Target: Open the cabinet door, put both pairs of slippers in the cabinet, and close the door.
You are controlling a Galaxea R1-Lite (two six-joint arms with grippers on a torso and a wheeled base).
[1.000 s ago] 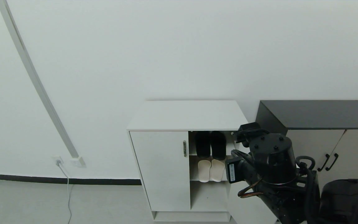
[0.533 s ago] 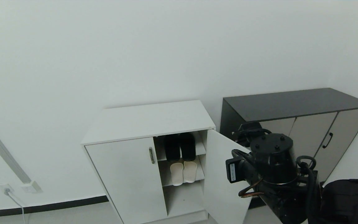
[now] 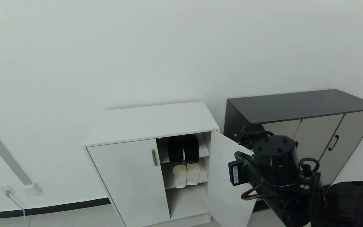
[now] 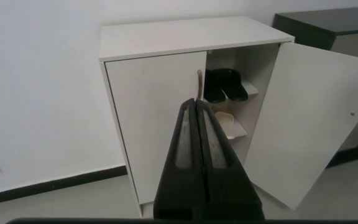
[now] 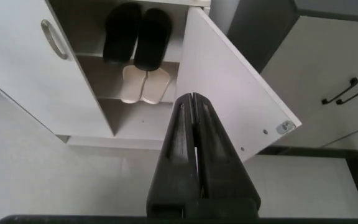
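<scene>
The white cabinet [image 3: 151,121] stands against the wall with its left door [image 3: 131,183] closed and its right door [image 3: 228,183] swung open. Inside, a black pair of slippers [image 3: 183,148] sits on the upper shelf and a white pair of slippers [image 3: 187,174] on the shelf below. My right arm [image 3: 273,164] hangs just outside the open door. The right gripper [image 5: 193,96] is shut and empty, near the door's [image 5: 229,87] edge. The left gripper [image 4: 196,102] is shut and empty, back from the cabinet front [image 4: 157,118].
A dark-topped cabinet [image 3: 295,105] with closed doors stands right beside the open door. A wall socket with a cable [image 3: 6,190] and a slanting grey conduit [image 3: 2,148] are at the far left. Bare floor [image 5: 55,180] lies before the cabinet.
The head camera swung over a second ago, so the whole picture shifted and the cabinet sits further left. Over the last half second nothing has visibly moved.
</scene>
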